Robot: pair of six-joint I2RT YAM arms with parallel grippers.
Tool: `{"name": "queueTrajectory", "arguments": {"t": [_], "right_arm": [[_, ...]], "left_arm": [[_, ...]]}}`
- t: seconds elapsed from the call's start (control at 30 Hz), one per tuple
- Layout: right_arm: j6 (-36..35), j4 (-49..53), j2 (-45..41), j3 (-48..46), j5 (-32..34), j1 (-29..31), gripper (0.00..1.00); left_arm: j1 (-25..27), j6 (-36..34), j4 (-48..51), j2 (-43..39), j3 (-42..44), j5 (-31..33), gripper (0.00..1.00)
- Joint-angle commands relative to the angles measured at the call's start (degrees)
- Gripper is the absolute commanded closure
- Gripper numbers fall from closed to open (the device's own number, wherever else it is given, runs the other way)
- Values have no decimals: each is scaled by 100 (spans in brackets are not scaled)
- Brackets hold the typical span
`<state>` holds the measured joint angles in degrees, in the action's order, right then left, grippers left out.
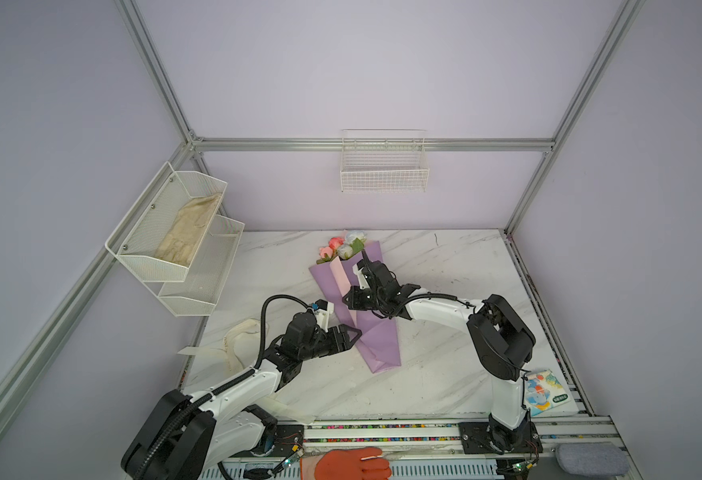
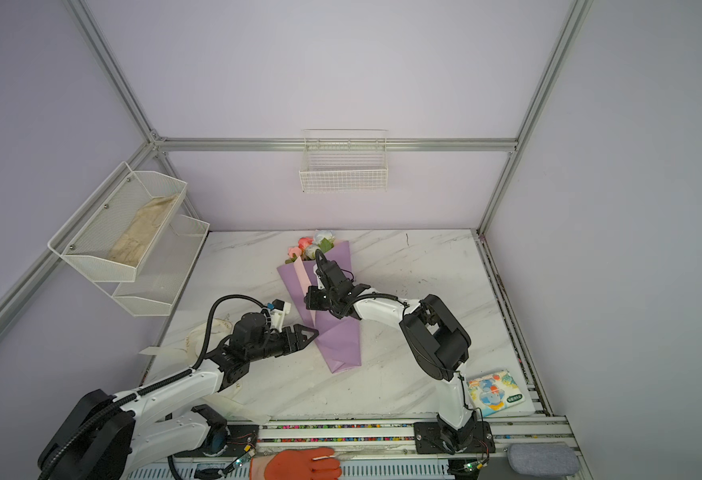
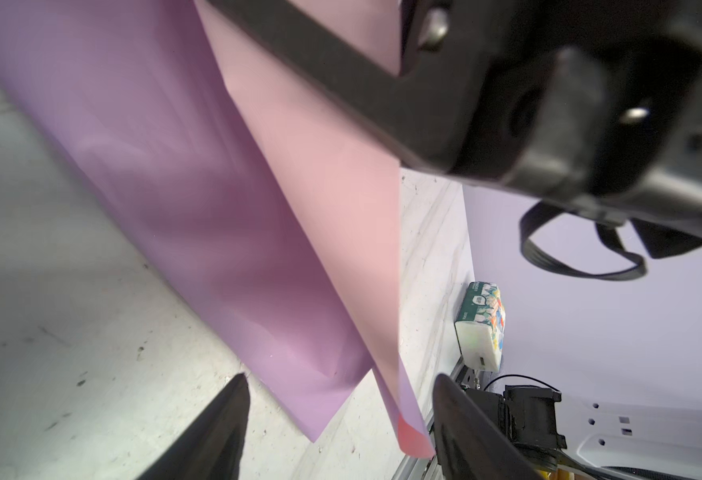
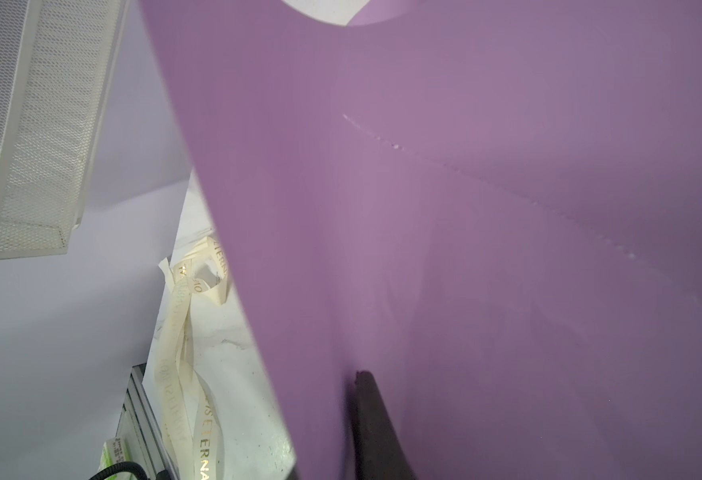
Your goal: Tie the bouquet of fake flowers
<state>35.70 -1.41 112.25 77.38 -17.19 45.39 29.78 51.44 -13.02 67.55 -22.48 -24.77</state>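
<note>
A: Where's the bouquet?
B: Middle of the bench. Its long axis runs near vertical in frame, fake flowers pointing up, tail lower right.
A: Fingers?
B: The left fingers are apart; the right fingers are clamped on its paper.

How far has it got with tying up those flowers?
Done: the bouquet lies on the table, its fake flowers wrapped in lilac paper. In hand: the right gripper seems to pinch the wrap midway; the left gripper stands open beside it. Left: the cream ribbon lies loose off to the side, not around the bouquet, so all the tying.
</note>
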Motion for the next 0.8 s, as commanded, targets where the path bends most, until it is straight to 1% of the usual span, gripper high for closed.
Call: {"name": "queueTrajectory", "arguments": {"t": [0.0, 0.17, 0.27, 0.37, 0.5, 0.53, 0.6, 0.67, 0.77], "right_arm": [[59, 70, 115, 111, 5, 32, 88], [114, 11, 165, 120, 14, 31, 88], [146, -14, 201, 145, 10, 30, 88], [180, -47, 220, 137, -27, 28, 87], [198, -62, 173, 157, -92, 31, 84], [198, -25, 125, 159, -54, 22, 82], [208, 104, -102, 95, 171, 1, 69], [174, 92, -448, -117, 318, -58, 63], [70, -13, -1072, -590, 337, -192, 47]], "left_arm": [[46, -87, -610, 209, -537, -147, 33], [96, -47, -849, 518, -829, -179, 33], [148, 15, -974, 650, -863, -128, 35], [166, 33, -832, 817, -898, 34, 46], [168, 118, -843, 960, -841, 325, 68], [164, 134, -830, 978, -828, 382, 76], [163, 160, -611, 968, -846, 645, 87], [160, 138, -570, 972, -820, 759, 91], [142, 112, -597, 1095, -858, 717, 95]]}}
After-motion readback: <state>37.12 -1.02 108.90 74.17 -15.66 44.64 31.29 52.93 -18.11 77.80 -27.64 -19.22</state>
